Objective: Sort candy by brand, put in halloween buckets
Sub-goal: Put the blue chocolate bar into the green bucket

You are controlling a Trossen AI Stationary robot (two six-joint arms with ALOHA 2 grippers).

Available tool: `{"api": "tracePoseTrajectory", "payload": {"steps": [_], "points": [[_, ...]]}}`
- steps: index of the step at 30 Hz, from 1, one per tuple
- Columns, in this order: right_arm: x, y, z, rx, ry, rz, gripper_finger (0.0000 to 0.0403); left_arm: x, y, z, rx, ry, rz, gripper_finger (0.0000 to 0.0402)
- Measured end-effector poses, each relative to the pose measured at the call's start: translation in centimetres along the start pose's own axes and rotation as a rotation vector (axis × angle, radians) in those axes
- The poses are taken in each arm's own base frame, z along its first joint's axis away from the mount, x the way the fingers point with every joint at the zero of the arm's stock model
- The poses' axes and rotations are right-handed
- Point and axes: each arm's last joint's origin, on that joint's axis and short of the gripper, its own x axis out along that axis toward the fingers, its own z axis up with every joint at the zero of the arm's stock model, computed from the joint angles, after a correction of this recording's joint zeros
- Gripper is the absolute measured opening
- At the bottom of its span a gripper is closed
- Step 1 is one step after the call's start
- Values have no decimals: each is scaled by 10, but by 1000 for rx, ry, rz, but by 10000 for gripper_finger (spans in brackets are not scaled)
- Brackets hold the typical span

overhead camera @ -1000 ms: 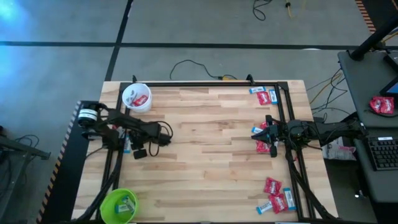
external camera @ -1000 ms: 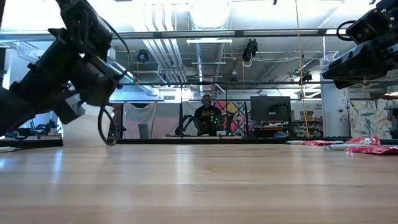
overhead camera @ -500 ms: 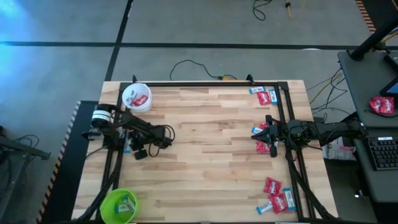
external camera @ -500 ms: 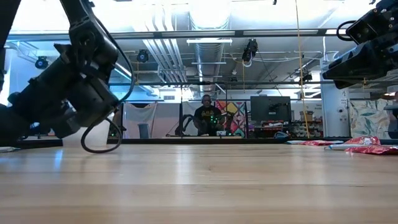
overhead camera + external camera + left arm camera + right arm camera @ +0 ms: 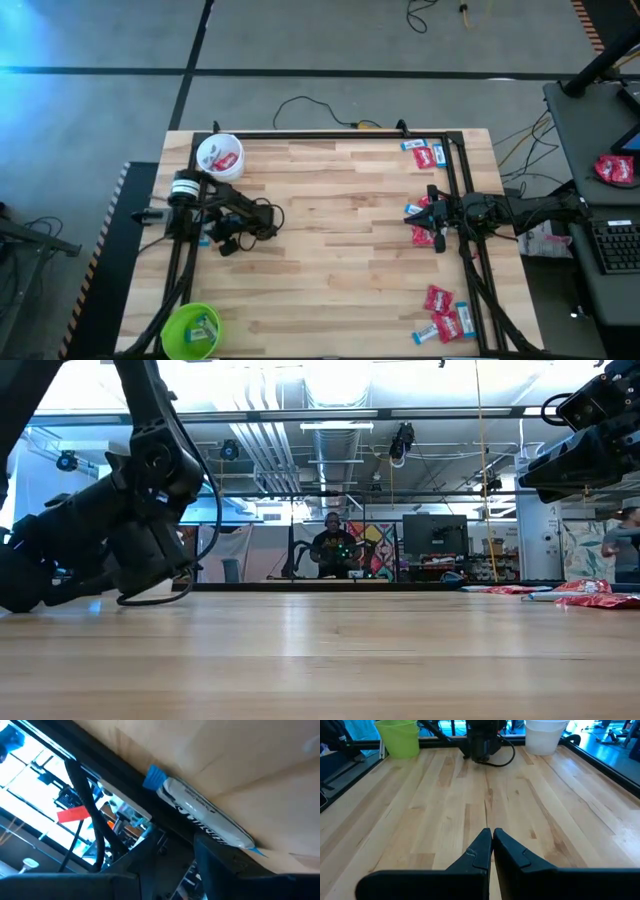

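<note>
A light blue and white candy (image 5: 205, 817) lies flat on the wood at the table's left edge, along the black frame rail; it also shows in the high view (image 5: 203, 238). My left gripper (image 5: 172, 847) is open and low over it, pointing toward the left edge (image 5: 212, 241). My right gripper (image 5: 491, 837) is shut and empty, above red and blue candies (image 5: 425, 232) at the right edge. The white bucket (image 5: 220, 157) holds red candy. The lime green bucket (image 5: 192, 330) holds blue candy. My left gripper is open, with one fingertip (image 5: 215, 851) right at the near end of the blue and white candy (image 5: 235, 840). I cannot tell whether it touches. The candy lies flat on the table.
More red and blue candies lie at the far right (image 5: 425, 153) and near right (image 5: 443, 315) of the table. A black frame rail (image 5: 180, 270) runs along the left edge, another along the right (image 5: 470, 290). A person sits far behind the table (image 5: 333, 545).
My left arm has swung down toward the table and tipped lower; its wrist has moved toward the table's right while the gripper stays near the blue candy at the left edge. My right arm has kept still.
</note>
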Motion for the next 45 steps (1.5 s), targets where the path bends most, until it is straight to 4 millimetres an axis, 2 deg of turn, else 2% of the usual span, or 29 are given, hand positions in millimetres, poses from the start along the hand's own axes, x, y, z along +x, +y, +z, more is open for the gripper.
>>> {"api": "tracePoseTrajectory", "payload": {"steps": [5, 10, 17, 21, 29, 31, 34, 36, 42, 45], "points": [[0, 0, 0, 0, 0, 0, 9, -2, 0, -1, 26, -53, -19, 114], [0, 0, 0, 0, 0, 0, 9, -10, -7, -11, 100, -184, -131, 114], [0, 0, 0, 0, 0, 0, 9, -32, -13, -40, 235, -342, -234, 114], [0, 0, 0, 0, 0, 0, 9, -37, 0, -51, 148, -292, -207, 114], [0, 0, 0, 0, 0, 0, 9, -13, 17, -24, 18, -133, -222, 98], [0, 0, 0, 0, 0, 0, 9, -9, 20, -17, 41, -92, -229, 77], [0, 0, 0, 0, 0, 0, 9, -7, 23, -11, 93, -69, -237, 25], [0, 0, 0, 0, 0, 0, 9, -5, 26, -8, 91, -67, -223, 8], [0, 0, 0, 0, 0, 0, 9, 9, 24, 10, 142, -21, -221, 1], [0, 0, 0, 0, 0, 0, 9, 14, 22, 13, 165, -5, -207, 1]]}}
